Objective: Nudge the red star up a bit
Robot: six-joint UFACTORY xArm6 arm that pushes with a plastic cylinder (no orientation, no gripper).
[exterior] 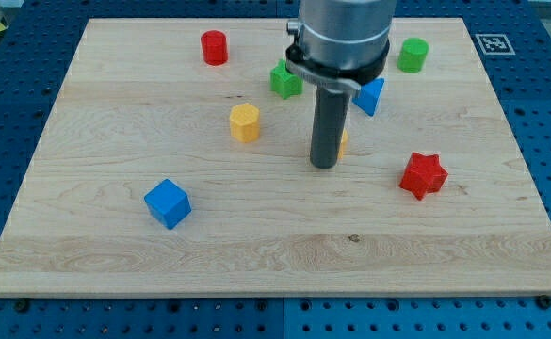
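Note:
The red star [423, 175] lies on the wooden board [162, 254] at the view's right, a little below the middle. My tip [324, 165] rests on the board near the centre, well to the left of the red star and slightly above its level, apart from it. A small yellow block [344, 143] is mostly hidden behind the rod, right beside the tip.
A yellow hexagonal block [245, 122] sits left of the rod. A blue cube [169, 203] is at lower left. A red cylinder [215, 47], a green star-like block [285, 80], a blue block [370, 96] and a green cylinder [412, 55] lie along the top.

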